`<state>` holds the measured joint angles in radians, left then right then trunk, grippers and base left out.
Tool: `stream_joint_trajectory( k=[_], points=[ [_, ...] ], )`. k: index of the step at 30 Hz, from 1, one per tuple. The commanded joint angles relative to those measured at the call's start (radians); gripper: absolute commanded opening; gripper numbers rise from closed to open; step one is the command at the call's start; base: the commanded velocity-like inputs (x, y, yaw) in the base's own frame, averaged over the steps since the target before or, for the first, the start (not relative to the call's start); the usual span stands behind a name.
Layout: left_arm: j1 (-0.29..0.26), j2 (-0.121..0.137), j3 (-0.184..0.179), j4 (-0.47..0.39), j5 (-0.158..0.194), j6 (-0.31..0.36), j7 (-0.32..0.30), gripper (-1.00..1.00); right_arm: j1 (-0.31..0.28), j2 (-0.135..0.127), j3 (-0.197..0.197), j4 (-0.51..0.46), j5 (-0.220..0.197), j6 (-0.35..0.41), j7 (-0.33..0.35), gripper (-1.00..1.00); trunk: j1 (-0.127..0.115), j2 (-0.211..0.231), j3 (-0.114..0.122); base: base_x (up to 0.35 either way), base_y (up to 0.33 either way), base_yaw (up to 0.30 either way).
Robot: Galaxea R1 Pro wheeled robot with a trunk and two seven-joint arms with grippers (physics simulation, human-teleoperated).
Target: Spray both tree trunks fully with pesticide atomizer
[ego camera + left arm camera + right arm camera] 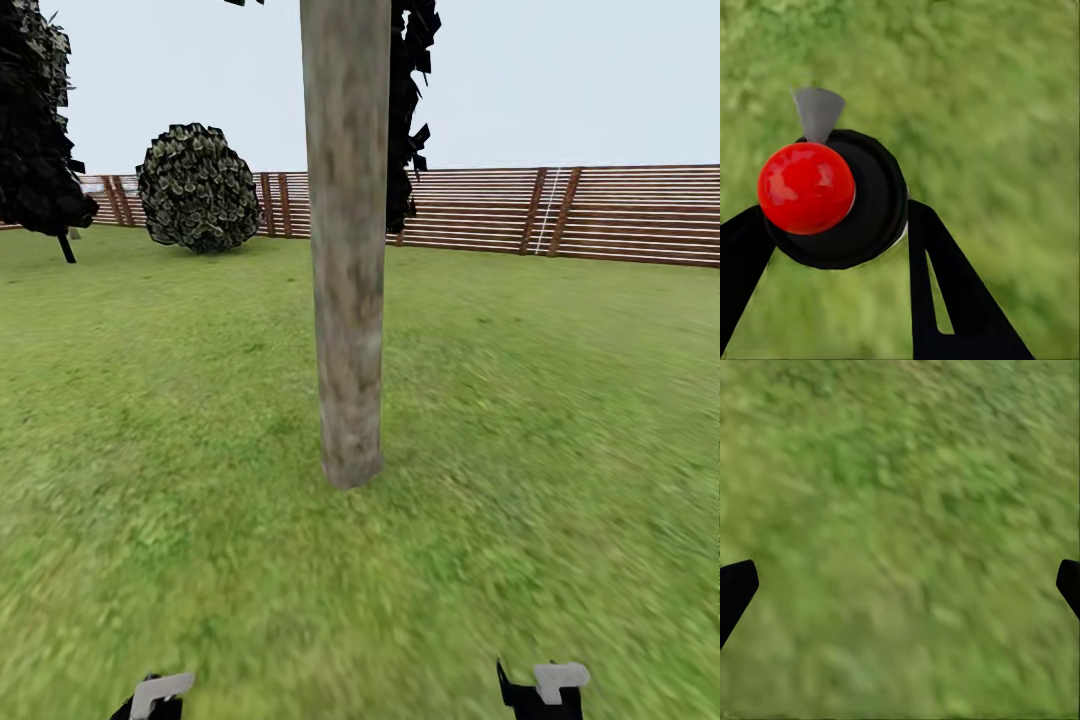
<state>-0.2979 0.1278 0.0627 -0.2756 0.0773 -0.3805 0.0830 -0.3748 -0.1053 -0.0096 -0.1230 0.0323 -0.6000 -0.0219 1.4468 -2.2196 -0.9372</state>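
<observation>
- The tree trunk [346, 250] rises from the lawn [550, 400], its crown cut off above.
- Left claw [832, 225] grips the pesticide atomizer [832, 199] over grass; its body is hidden beneath the red cap.
- Right claw [900, 585] spread wide, empty; fingertips [735, 585] barely visible.

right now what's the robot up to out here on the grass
The robot is in a fenced garden, facing a bare grey-tan tree trunk that stands just ahead on the lawn. Its left gripper holds the spray bottle, a bottle with a black collar and a red ball on top, between its jaws. The right gripper is open over grass with nothing in it. No pale spray specks can be made out on the trunk.
</observation>
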Motion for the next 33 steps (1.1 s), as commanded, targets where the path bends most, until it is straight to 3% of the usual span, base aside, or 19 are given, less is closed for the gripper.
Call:
stream_joint_trajectory(
  k=[1, 8, 15, 22, 23, 26, 28, 30, 32, 33],
  points=[
    [-0.001, 0.001, -0.001, -0.005, 0.006, -0.003, 0.005, -1.0, -0.002, -0.001, 0.0, 0.0, 0.003, -0.003, -0.002, 1.0, 0.0, 0.0, -0.001, 0.0, 0.0, 0.0],
    [-0.028, 0.026, -0.011, -0.021, -0.008, 0.016, 0.001, -1.0, -0.003, -0.005, -0.003, -0.009, 0.003, 0.001, 0.0, 1.0, 0.0, 0.0, -0.001, 0.0, 0.0, 0.0],
    [-0.068, 0.048, -0.031, -0.021, -0.049, 0.056, -0.038, -1.0, -0.004, -0.005, 0.005, -0.048, 0.009, 0.008, 0.008, 1.0, 0.0, 0.0, -0.001, 0.0, 0.0, 0.0],
    [-0.108, 0.071, -0.035, -0.02, -0.089, 0.095, -0.077, -1.0, -0.009, -0.004, 0.022, -0.088, 0.047, 0.042, 0.026, 1.0, 0.0, 0.0, -0.001, 0.0, 0.0, 0.0],
    [-0.287, 0.073, -0.035, -0.02, -0.303, 0.185, -0.481, -1.0, -0.013, -0.003, 0.023, -0.357, 0.207, 0.114, 0.066, 1.0, 0.0, 0.0, -0.001, 0.0, 0.0, 0.0],
    [-0.315, 0.075, -0.035, -0.02, -0.375, 0.186, -0.571, -1.0, -0.031, 0.0, 0.024, -0.389, 0.261, 0.157, 0.137, 1.0, 0.0, 0.0, -0.001, 0.0, 0.0, 0.0],
    [-0.339, 0.076, -0.033, -0.02, -0.447, 0.188, -0.661, -1.0, -0.071, 0.001, 0.025, -0.399, 0.283, 0.196, 0.232, 1.0, 0.0, 0.0, -0.001, 0.0, 0.0, 0.0],
    [-0.362, 0.075, -0.033, -0.021, -0.499, 0.192, -0.738, -1.0, -0.123, 0.001, 0.025, -0.402, 0.294, 0.244, 0.352, 1.0, 0.0, 0.0, -0.001, 0.0, 0.0, 0.0],
    [-0.378, 0.074, -0.034, -0.021, -0.525, 0.193, -0.777, -1.0, -0.15, 0.001, 0.026, -0.403, 0.306, 0.275, 0.431, 1.0, 0.0, 0.0, -0.001, 0.0, 0.0, 0.0],
    [-0.396, 0.072, -0.035, -0.022, -0.557, 0.194, -0.819, -1.0, -0.176, 0.003, 0.026, -0.404, 0.337, 0.299, 0.515, 1.0, 0.0, 0.0, -0.001, 0.0, 0.0, 0.0]
  ],
)
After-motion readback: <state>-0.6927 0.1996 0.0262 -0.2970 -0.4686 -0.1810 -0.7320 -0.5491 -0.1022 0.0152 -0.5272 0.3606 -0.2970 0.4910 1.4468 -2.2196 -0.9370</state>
